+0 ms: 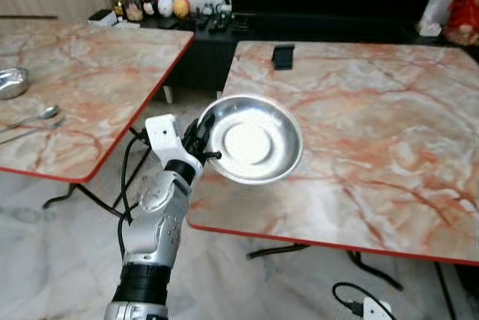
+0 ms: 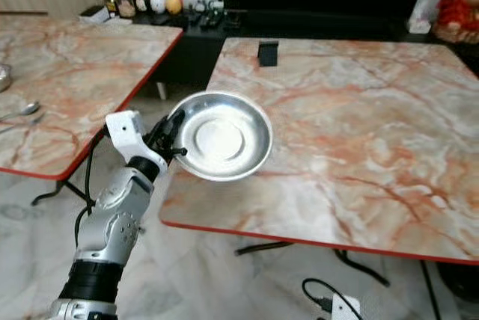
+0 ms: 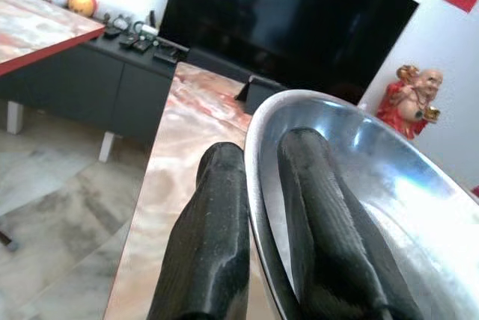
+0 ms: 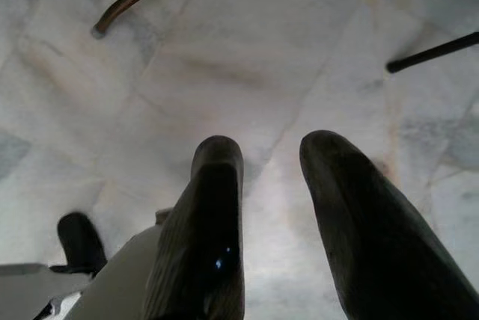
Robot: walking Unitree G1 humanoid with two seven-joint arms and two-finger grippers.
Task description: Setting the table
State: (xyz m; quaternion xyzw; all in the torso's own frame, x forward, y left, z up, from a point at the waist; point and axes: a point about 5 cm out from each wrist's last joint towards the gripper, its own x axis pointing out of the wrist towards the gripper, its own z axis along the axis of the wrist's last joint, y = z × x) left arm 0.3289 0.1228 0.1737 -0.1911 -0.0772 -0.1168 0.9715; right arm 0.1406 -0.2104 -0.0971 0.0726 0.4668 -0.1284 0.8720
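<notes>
Fingers of our left gripper (image 1: 203,140) pinch the rim of a round, shiny stainless-steel bowl (image 1: 251,140), one black finger (image 3: 329,230) inside the wall and the other against its outside. We hold the bowl tilted, above the near left corner of the marble-patterned table with a red edge (image 1: 359,163), its hollow facing up toward our head camera. Farther back on that tabletop lies a small black rectangular object (image 1: 283,56). To our left stands a second marble-patterned table (image 1: 90,88), well apart from the bowl, carrying two metal spoons (image 1: 34,120) and another steel dish (image 1: 10,82) at its far left edge. Our right gripper (image 4: 273,208) hangs over the pale marble floor (image 4: 224,73), its two fingers parted with nothing between them.
</notes>
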